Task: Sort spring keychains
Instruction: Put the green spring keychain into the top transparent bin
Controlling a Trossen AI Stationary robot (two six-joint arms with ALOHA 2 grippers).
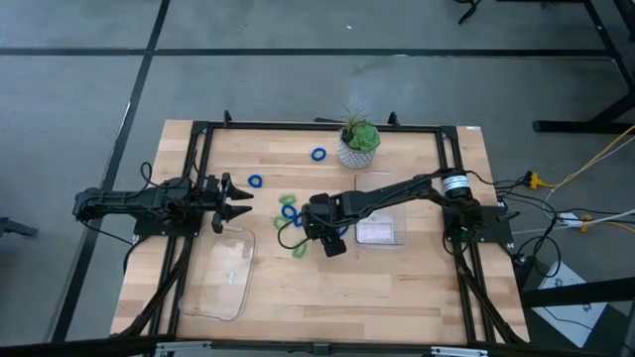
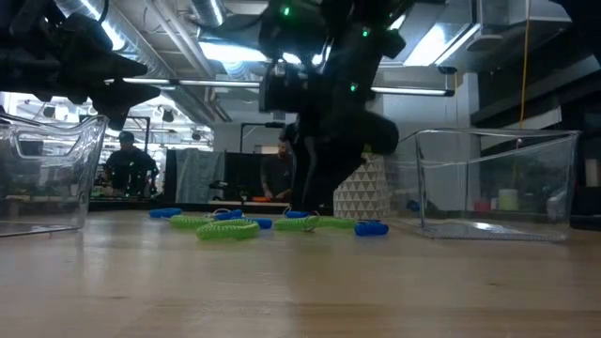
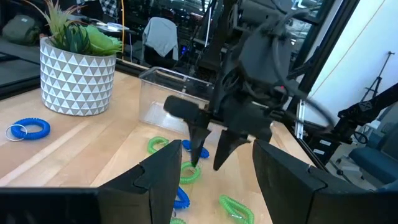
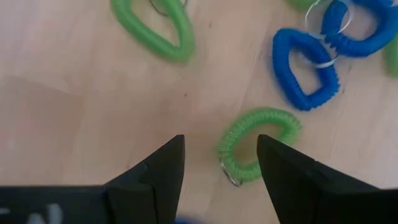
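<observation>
From my remote station I see the right gripper (image 1: 319, 236) poised low over the middle of the wooden table (image 1: 397, 288), its two dark fingers (image 4: 158, 171) spread apart and empty, straddling bare wood just beside a light green spring keychain (image 4: 257, 144) that lies flat with a small metal ring at one end. Most of the spring keychains (image 1: 291, 213) are scattered in a loose cluster at the table's centre, blue and green coils mixed together; in the right wrist view a second green loop (image 4: 155, 28) and two blue loops (image 4: 308, 68) joined by a ring lie close to the open fingers. Two blue keychains sit apart from the cluster: one (image 1: 255, 181) nearer the left gripper, another (image 1: 318, 154) towards the far edge beside the potted plant (image 1: 358, 142) in its white patterned pot. The left gripper (image 1: 236, 201) hangs above the left side of the table, jaws partly open and holding nothing, facing the cluster. A large clear tray (image 1: 218, 273) rests towards the near left corner and a smaller clear tray (image 1: 379, 230) lies right of centre, under the right arm. In the low view, people (image 2: 127, 164) stand in the room beyond the table.
</observation>
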